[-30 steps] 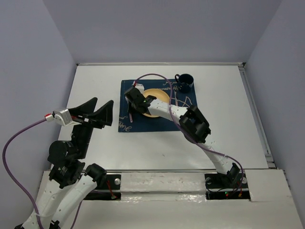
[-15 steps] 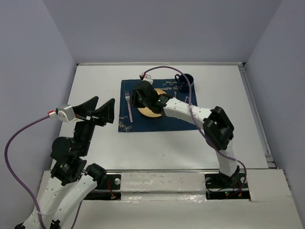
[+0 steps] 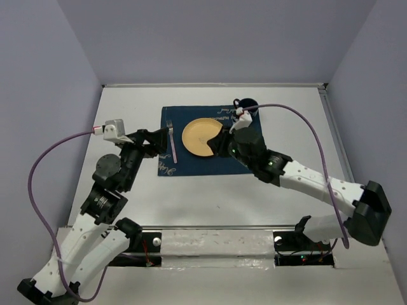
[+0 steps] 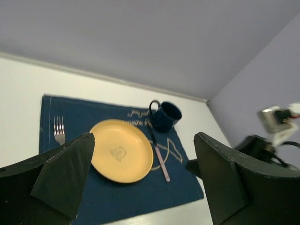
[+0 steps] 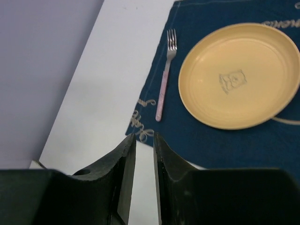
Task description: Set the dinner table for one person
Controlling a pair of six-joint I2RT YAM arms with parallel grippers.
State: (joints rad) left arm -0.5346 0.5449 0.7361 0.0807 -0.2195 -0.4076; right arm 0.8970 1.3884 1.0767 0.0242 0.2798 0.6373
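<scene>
The white dinner table (image 3: 299,127) holds a navy placemat (image 3: 191,166). On it lie a yellow plate (image 3: 200,136), a pink-handled fork (image 3: 172,143) left of the plate, and a dark blue mug (image 3: 248,105) at the far right corner. The left wrist view shows a pink-handled knife (image 4: 161,159) right of the plate (image 4: 121,150); my right arm hides it from above. My left gripper (image 3: 152,135) is wide open and empty at the placemat's left edge. My right gripper (image 3: 220,143) hovers by the plate's right rim, jaws nearly closed with a thin gap and empty (image 5: 144,136).
The right arm's purple cable (image 3: 305,121) arcs over the table's right side, and the left arm's cable (image 3: 57,149) loops off the left edge. A raised rail (image 3: 337,140) runs along the table's right edge.
My right gripper left the fork on the placemat's left side and drew back across the plate to its right rim. My left gripper moved inward to the placemat's left edge.
</scene>
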